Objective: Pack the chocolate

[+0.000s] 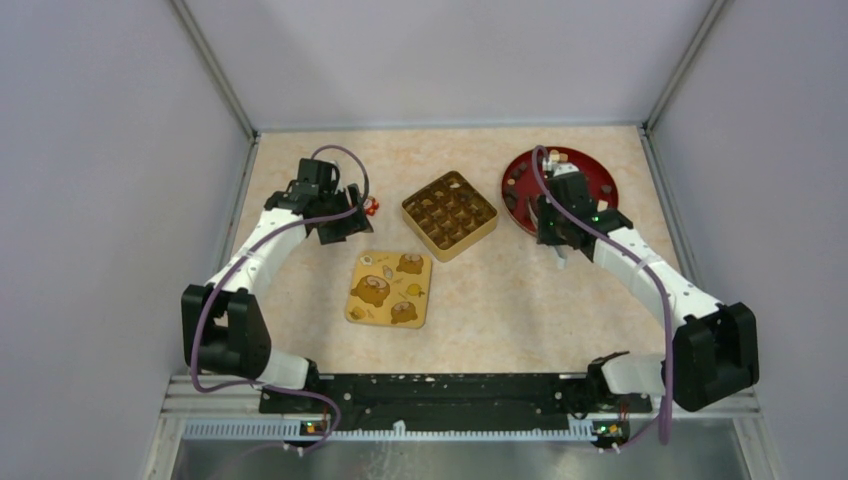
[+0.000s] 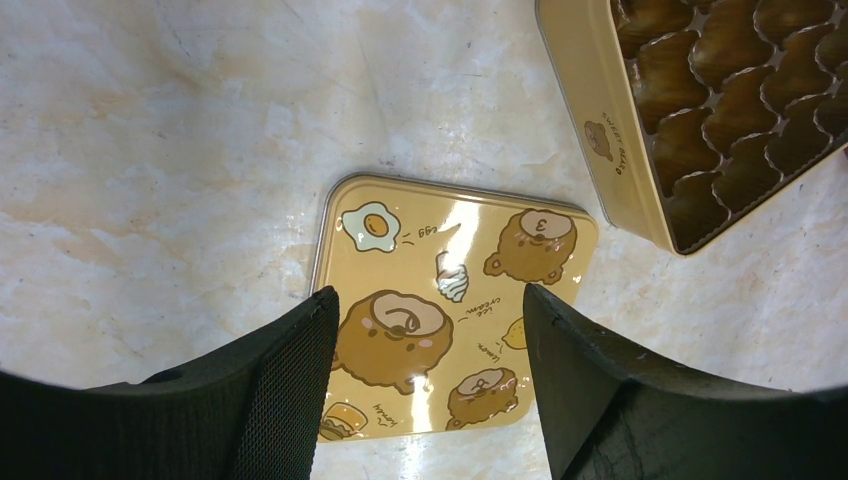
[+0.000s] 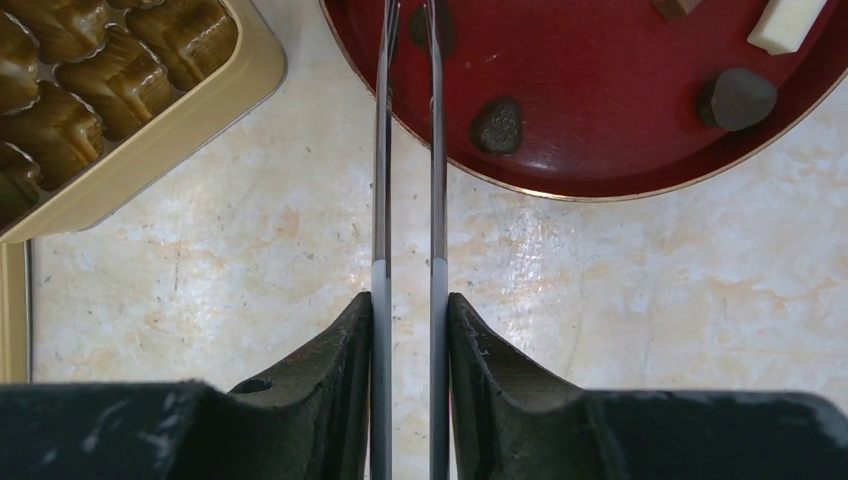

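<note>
Top: left gripper [image 1: 335, 222] hangs beside the tin [image 1: 450, 215], above the yellow lid [image 1: 390, 288]. Right gripper [image 1: 558, 237] sits at the near edge of the red plate [image 1: 600, 182], with chocolate [image 1: 513, 183] lumps on the plate. Left wrist: fingers [image 2: 290, 390] spread wide, nothing between, lid [image 2: 450, 300] below, and the visible tin [image 2: 620, 170] cups look empty. Right wrist: fingers [image 3: 330, 370] clamped on tweezers [image 3: 383, 200], prongs slightly apart, tips over the plate [image 3: 600, 140]. Chocolate [image 3: 497, 125] lies loose just beside them.
</note>
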Robot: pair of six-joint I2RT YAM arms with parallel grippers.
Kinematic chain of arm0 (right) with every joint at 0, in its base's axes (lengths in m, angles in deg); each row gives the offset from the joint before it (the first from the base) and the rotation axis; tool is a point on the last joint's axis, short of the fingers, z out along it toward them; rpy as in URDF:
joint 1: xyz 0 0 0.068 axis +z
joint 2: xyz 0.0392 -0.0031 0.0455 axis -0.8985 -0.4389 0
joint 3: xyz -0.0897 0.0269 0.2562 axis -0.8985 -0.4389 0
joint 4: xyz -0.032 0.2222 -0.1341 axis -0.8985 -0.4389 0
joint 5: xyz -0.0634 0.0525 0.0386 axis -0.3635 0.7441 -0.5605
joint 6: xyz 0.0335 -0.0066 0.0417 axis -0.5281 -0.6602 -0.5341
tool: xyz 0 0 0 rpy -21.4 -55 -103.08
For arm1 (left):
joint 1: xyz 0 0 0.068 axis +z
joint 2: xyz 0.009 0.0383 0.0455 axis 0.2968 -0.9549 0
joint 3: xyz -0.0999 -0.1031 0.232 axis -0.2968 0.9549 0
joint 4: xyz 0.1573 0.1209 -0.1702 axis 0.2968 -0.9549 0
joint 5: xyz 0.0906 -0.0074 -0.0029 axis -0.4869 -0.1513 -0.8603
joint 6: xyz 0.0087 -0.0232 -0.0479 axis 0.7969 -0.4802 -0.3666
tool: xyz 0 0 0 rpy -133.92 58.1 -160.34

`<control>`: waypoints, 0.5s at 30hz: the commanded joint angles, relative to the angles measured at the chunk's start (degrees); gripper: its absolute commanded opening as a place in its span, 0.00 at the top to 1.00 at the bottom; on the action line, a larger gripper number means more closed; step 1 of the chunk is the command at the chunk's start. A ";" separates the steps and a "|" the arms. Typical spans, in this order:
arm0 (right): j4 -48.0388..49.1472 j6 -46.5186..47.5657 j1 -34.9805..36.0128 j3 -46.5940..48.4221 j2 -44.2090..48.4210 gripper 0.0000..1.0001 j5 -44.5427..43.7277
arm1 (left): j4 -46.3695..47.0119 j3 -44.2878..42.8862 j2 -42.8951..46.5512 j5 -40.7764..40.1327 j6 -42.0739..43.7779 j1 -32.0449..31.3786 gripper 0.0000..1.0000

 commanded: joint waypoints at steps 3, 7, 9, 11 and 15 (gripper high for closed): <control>0.48 -0.06 -0.53 1.83 1.80 0.65 -1.75 | 1.57 -1.12 -0.03 1.00 -0.28 0.22 0.27; 0.38 0.27 -0.58 1.71 1.00 0.59 -2.01 | 1.44 -1.06 0.05 1.09 -0.28 0.17 0.27; 0.57 0.52 -0.53 1.58 0.52 0.59 -2.27 | 1.39 -1.08 0.19 1.01 -0.28 0.22 0.27; 0.70 0.89 -0.53 1.42 -0.26 0.59 -2.51 | 1.47 -1.07 0.14 1.13 -0.36 0.18 0.27; 1.52 1.40 -0.56 1.08 -2.24 0.60 -2.73 | 1.43 -1.16 0.23 1.35 -0.50 0.14 0.27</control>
